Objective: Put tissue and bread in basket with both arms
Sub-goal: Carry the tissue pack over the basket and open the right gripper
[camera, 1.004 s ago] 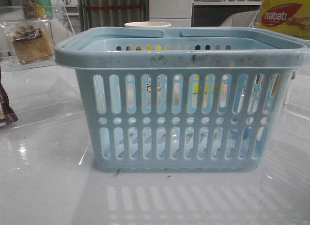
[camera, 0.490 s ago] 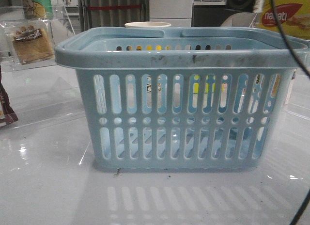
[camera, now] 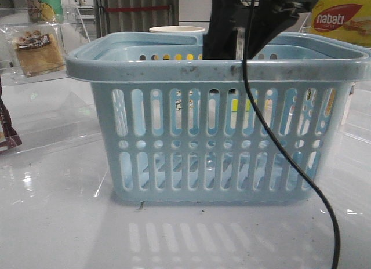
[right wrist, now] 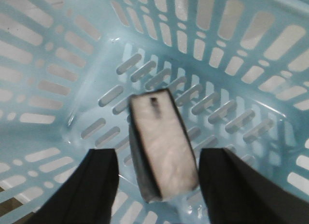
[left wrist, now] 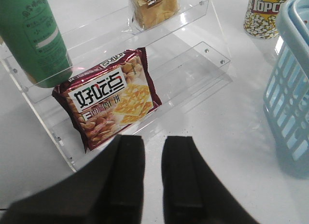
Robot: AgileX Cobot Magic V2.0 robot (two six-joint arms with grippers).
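Right gripper [right wrist: 154, 185] spread wide over basket [right wrist: 58, 79]; tissue [right wrist: 161, 147] loose at frame centre, apparently released. Left gripper [left wrist: 153, 180] nearly closed, empty. Bread [camera: 38, 51] upper left, awaits my left pick

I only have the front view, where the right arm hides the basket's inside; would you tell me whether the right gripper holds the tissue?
Observer: No. The right wrist view shows the right gripper open, with the tissue loose between its fingers inside the basket.
Operator: Has it landed?
Observer: It looks blurred, so I cannot tell.
Operator: And the left gripper?
Observer: The left gripper holds nothing and is near a dark red snack packet. The bread is on the clear shelf beyond.
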